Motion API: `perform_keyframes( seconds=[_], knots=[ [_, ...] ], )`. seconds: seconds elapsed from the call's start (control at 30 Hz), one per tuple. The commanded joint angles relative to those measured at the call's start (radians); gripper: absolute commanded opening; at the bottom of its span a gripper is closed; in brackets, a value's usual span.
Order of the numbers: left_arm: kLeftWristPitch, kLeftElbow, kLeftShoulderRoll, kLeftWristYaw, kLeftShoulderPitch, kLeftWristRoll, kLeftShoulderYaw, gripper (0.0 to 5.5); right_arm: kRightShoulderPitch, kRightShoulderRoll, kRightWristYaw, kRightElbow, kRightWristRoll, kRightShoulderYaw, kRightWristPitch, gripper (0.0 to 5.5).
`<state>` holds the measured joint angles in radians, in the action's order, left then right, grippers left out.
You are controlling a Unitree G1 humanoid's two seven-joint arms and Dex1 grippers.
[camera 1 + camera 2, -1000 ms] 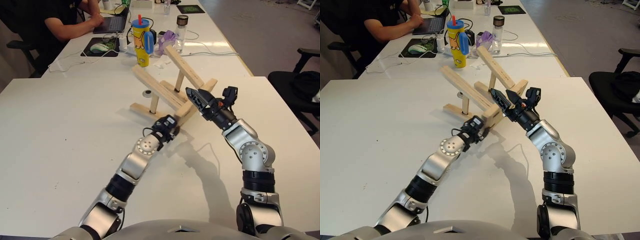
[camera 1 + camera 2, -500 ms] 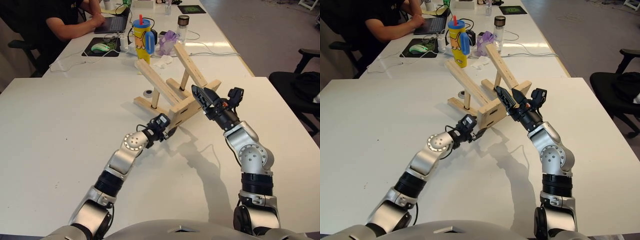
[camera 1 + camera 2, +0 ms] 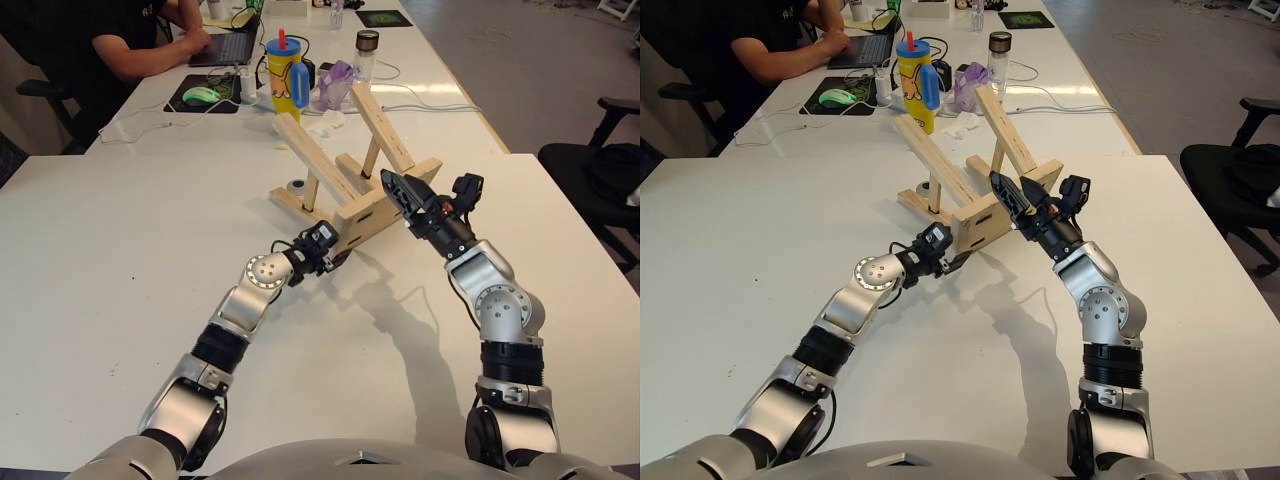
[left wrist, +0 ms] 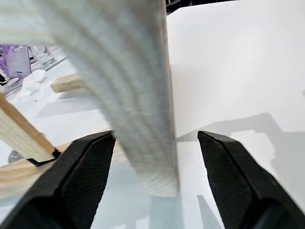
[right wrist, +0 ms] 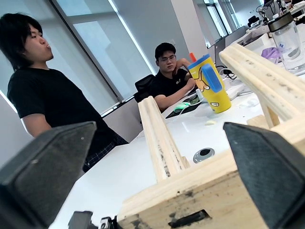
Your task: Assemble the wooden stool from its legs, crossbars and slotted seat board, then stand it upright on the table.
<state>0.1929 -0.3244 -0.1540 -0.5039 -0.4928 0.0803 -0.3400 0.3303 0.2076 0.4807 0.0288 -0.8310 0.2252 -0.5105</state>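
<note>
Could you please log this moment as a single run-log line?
stool: assembled, tilted, not upright | left gripper: open, astride seat board lower end | right gripper: open, at seat board's upper edge

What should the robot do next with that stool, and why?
Probably tip the stool a little further toward its feet. It leans with two legs in the air, and the left gripper and right gripper are both at the seat board, open, so a gentle push suits.

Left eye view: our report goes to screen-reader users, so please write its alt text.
A wooden stool leans tilted on a white table, legs pointing up and away. The left gripper sits at the seat board's lower corner, and the right gripper at its raised edge.
</note>
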Motion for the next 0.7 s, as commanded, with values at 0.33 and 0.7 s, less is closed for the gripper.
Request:
perform_keyframes(
  seconds=[0.33,0.7],
  knots=[
    [-0.012,-0.076,0.039,-0.050,-0.040,-0.040,0.032,2.03,0.018,-0.009,0.008,-0.021,0.040,-0.006,0.010,4.99],
    [0.069,-0.068,0.096,-0.075,-0.056,-0.231,0.209,1.31,0.087,-0.054,-0.082,-0.041,-0.096,0.139,0.030,4.99]
  ],
)
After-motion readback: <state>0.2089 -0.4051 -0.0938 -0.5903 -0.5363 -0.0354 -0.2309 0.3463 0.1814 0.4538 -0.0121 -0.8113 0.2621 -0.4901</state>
